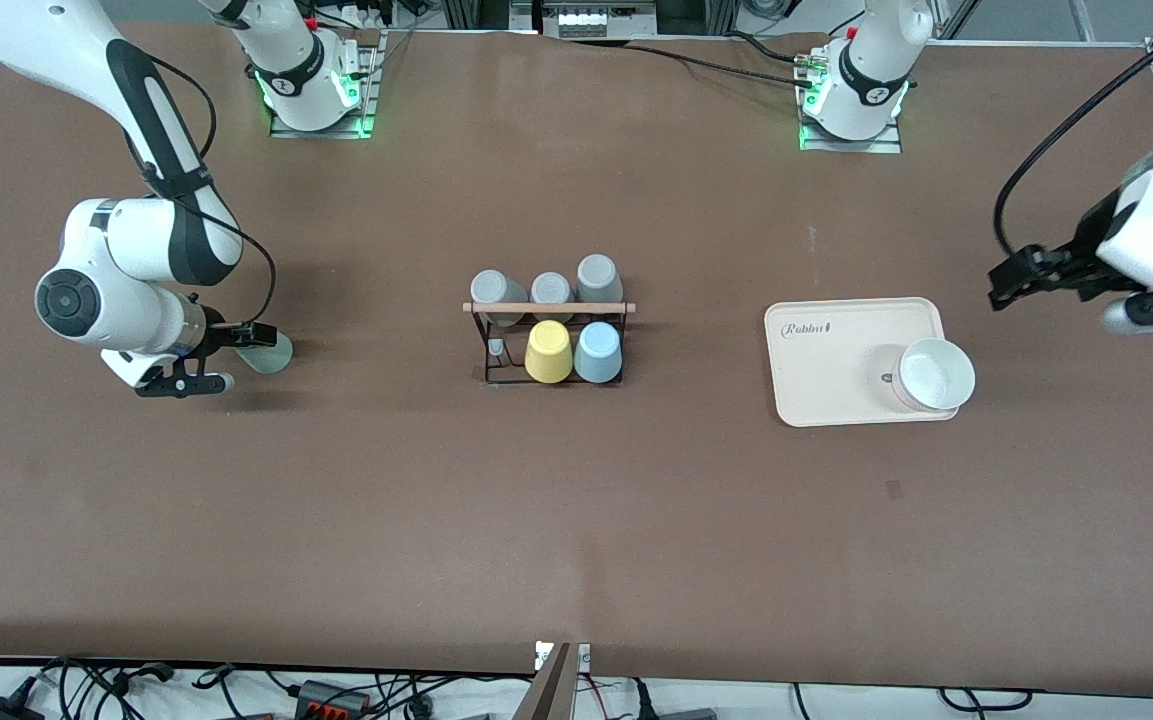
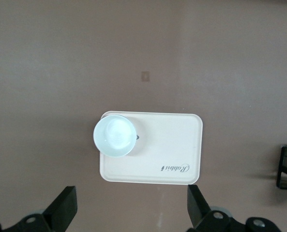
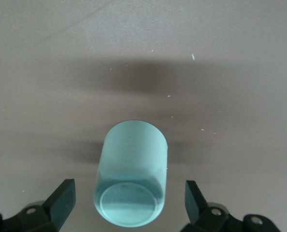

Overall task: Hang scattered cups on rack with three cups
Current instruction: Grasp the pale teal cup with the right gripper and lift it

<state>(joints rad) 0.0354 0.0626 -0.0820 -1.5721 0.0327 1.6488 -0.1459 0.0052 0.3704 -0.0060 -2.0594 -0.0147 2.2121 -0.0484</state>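
**Mint cup between my right fingers, not yet gripped**

Front view. Landmark: the rack, mid-table. It carries three grey cups in its farther row and, in the nearer row, a yellow cup and the light blue cup; one nearer peg stands bare. The mint cup stands upside down well toward the right arm's end of the table from the rack. My right gripper is low at it, fingers spread. My left gripper is in motion, released, past the beige tray, which holds a white bowl, toward the left arm's end from the rack.

Left wrist view. Tray and bowl below spread fingers; nothing held.

Right wrist view. The mint cup's base faces me, its long axis running straight away, centred between the fingers with a gap on each side. My right arm is plainly the nearer one. The cup's mouth is hidden; I cannot tell the fingers' height against the cup.
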